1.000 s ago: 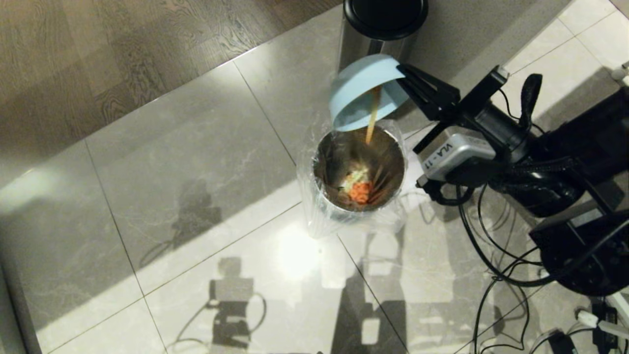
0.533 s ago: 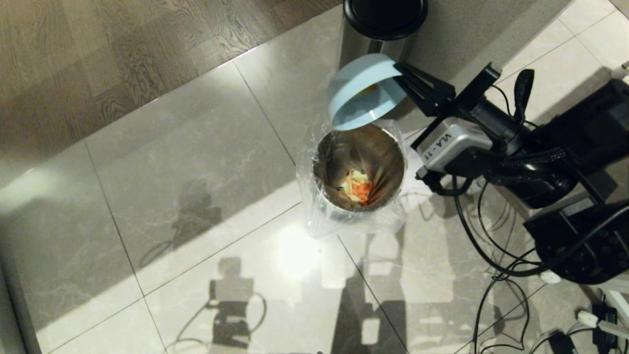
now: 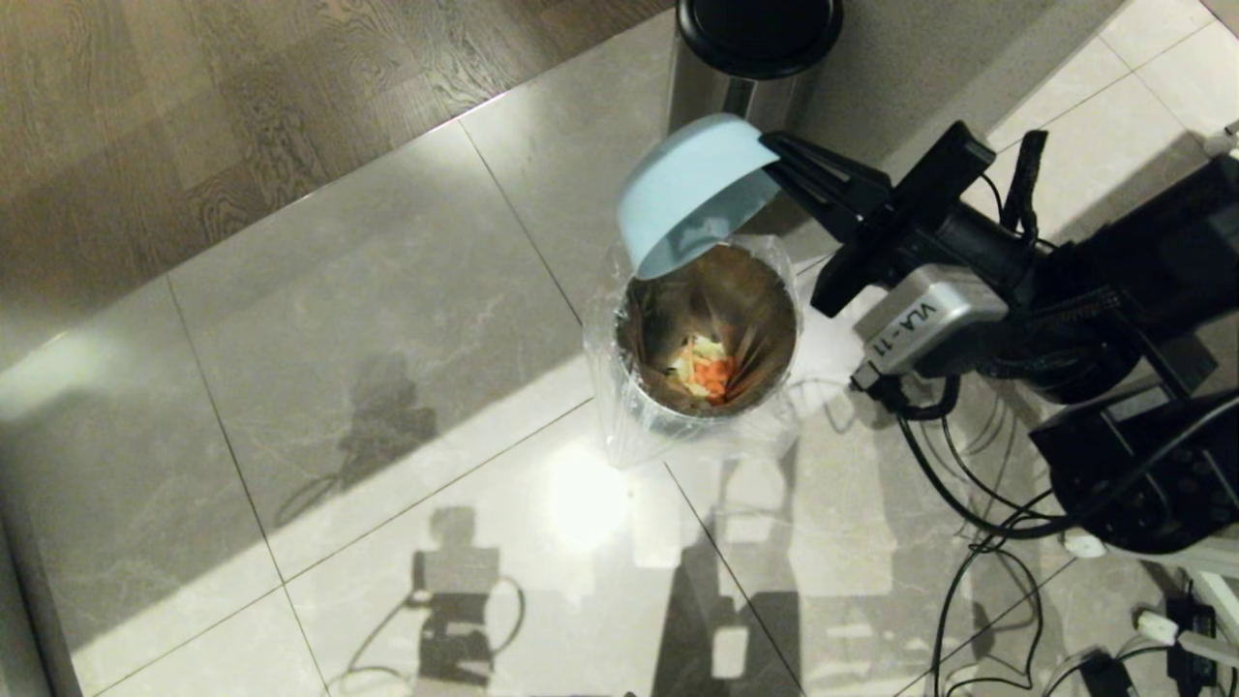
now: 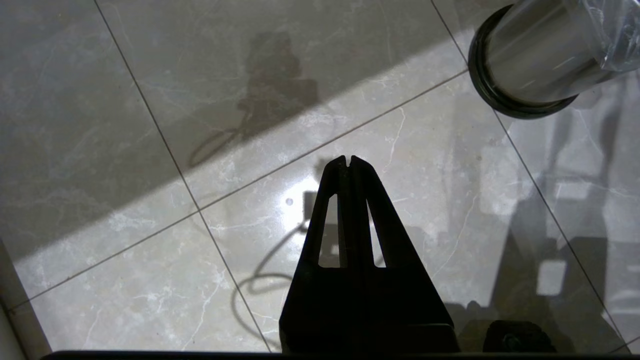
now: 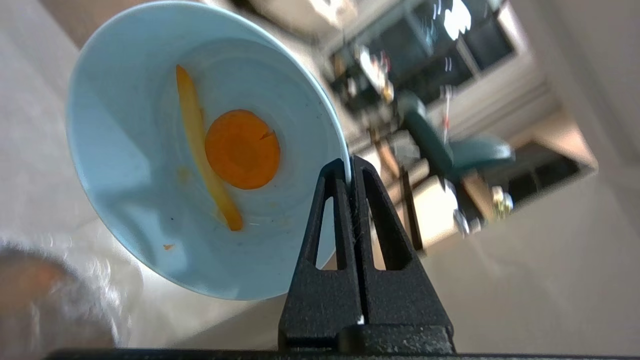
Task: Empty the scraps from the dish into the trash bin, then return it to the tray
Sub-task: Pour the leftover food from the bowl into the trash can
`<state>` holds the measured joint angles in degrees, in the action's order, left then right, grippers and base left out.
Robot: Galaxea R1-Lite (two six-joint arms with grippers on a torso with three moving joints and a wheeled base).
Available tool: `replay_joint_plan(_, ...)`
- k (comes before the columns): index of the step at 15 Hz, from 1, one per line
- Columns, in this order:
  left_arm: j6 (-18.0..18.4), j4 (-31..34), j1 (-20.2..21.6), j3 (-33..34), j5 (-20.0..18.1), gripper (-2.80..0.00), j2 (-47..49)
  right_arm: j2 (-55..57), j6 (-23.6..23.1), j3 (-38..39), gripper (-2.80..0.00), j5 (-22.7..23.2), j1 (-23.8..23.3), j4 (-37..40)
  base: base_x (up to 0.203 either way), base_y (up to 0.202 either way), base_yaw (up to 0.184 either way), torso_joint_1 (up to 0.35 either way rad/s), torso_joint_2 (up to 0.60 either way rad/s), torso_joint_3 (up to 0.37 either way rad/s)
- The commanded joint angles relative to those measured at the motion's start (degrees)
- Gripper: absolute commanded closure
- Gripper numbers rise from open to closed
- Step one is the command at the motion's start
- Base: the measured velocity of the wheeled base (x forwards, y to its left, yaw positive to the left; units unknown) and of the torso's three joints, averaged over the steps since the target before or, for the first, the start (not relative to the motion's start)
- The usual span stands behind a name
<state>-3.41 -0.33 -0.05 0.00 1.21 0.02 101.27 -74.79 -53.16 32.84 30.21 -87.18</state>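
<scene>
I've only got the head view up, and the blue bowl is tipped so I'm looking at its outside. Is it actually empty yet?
Observer: No. The right wrist view shows a carrot slice and a yellow strip stuck inside the dish.
Operator: Is the grip on the rim solid?
Observer: The right end effector is shut on the dish's rim, one finger on each side of it.
Operator: What's the left arm doing? I can't see it.
Observer: The left end effector is shut and empty, hanging over the tile floor, with the trash bin's black base ring off to one side.
</scene>
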Motion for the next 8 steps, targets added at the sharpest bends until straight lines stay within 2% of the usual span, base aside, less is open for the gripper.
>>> replay_joint_plan(1, -0.1, 0.0, 0.0, 0.0, 0.0, 0.00, 0.1, 0.4, 0.1, -1.5, 0.00, 0.6, -0.1, -1.7, 0.000, 0.000, 0.000, 0.000, 0.00, 0.000)
replay_joint_plan(4, 0.0, 0.0, 0.0, 0.0, 0.0, 0.00, 0.1, 1.3, 1.9, -2.3, 0.00, 0.5, 0.1, -2.5, 0.000, 0.000, 0.000, 0.000, 0.00, 0.000)
replay_joint_plan(5, -0.1, 0.0, 0.0, 0.0, 0.0, 0.00, 0.1, 1.2, 3.8, -3.7, 0.00, 0.0, -0.2, -2.3, 0.000, 0.000, 0.000, 0.000, 0.00, 0.000)
replay_joint_plan(6, 0.0, 0.0, 0.0, 0.0, 0.0, 0.00, 0.1, 0.9, 2.9, -4.6, 0.00, 1.9, -0.2, -2.6, 0.000, 0.000, 0.000, 0.000, 0.00, 0.000)
replay_joint_plan(7, 0.0, 0.0, 0.0, 0.0, 0.0, 0.00, 0.1, 0.7, 3.4, -4.1, 0.00, 4.9, -0.2, -2.7, 0.000, 0.000, 0.000, 0.000, 0.00, 0.000)
replay_joint_plan(8, 0.0, 0.0, 0.0, 0.0, 0.0, 0.00, 0.1, -0.1, 4.1, -3.5, 0.00, 6.1, -0.5, -2.8, 0.000, 0.000, 0.000, 0.000, 0.00, 0.000)
